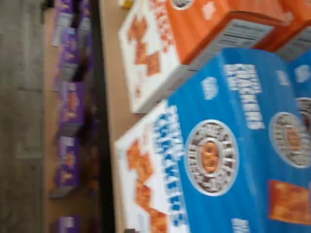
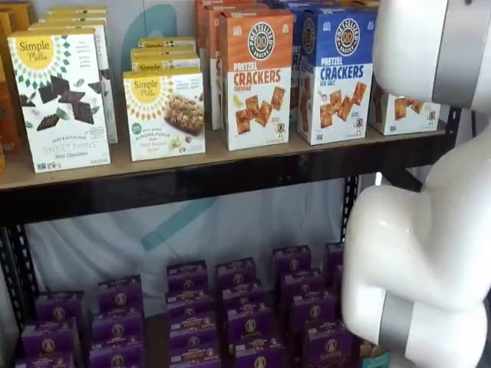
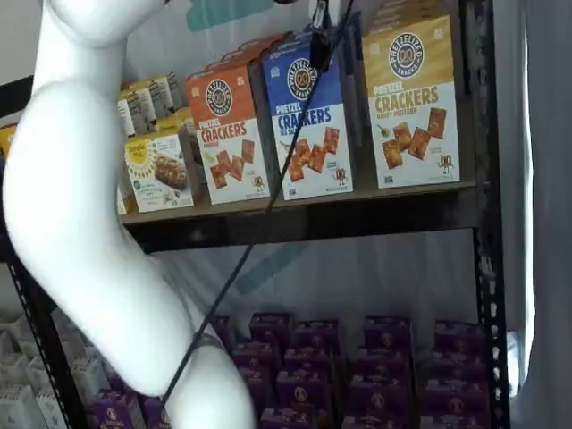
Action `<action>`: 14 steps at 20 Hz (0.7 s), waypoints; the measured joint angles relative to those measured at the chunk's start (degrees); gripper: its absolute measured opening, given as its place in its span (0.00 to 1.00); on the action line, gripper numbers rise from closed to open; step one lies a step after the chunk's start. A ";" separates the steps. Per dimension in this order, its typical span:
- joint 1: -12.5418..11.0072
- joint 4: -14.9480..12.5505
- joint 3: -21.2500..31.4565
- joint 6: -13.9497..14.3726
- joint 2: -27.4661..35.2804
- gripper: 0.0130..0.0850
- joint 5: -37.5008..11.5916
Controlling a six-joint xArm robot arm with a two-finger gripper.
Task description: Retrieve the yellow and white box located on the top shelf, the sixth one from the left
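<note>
We are looking at the top shelf (image 3: pixel 295 214), a tan wooden board on a dark frame, where tall cracker boxes are standing upright in rows, faces forward so their labels can be read. The yellow and white box (image 3: pixel 411 107) is standing at the right end, just beside the blue box (image 3: pixel 308 121), which sits next to the orange box (image 3: pixel 228 134). In a shelf view only the lower white corner of the yellow and white box (image 2: pixel 406 111) is showing, because the white arm (image 2: pixel 418 230) is covering the rest.

We are not seeing the gripper's fingers in either shelf view; only a dark part with a cable (image 3: pixel 259 223) is hanging from the upper edge. Going by what is recorded, we are taking the jaws as spread wide, with nothing between them.

The wrist view is blurred and turned sideways, showing the blue and orange boxes close up, but we cannot make out the yellow one there. Purple boxes (image 2: pixel 230 314) are filling the lower level.
</note>
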 joint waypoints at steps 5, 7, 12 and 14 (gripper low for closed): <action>1.64 0.71 3.11 -2.06 -1.16 1.00 -10.27; 2.87 -0.90 3.09 -2.97 -0.57 1.00 -13.32; 4.86 -5.41 0.69 -3.73 2.07 1.00 -15.22; 5.45 -7.40 -0.95 -3.80 3.60 1.00 -14.91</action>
